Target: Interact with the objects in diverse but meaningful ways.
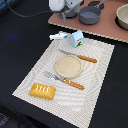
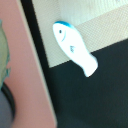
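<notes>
Laid out like a small table setting, a striped placemat (image 1: 95, 75) holds a tan plate (image 1: 68, 66) at its centre, with a knife (image 1: 80, 57) and fork (image 1: 64, 80) on either side — as if set for a meal. A golden scored bread loaf (image 1: 43, 90) sits at the mat's near corner. At the far edge, a white-blue-green carton (image 1: 77, 38) stands just beside the white fish-shaped piece (image 2: 75, 47), which lies half on the mat, half on the dark table. A grey pot (image 1: 90, 15) rests on a pink board (image 1: 107, 27). The gripper (image 1: 63, 10) hangs near the pot — its claw is spread

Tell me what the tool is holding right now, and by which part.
Nothing: the tool's fingers are open. The white fish piece lies free, partly on the placemat.
</notes>
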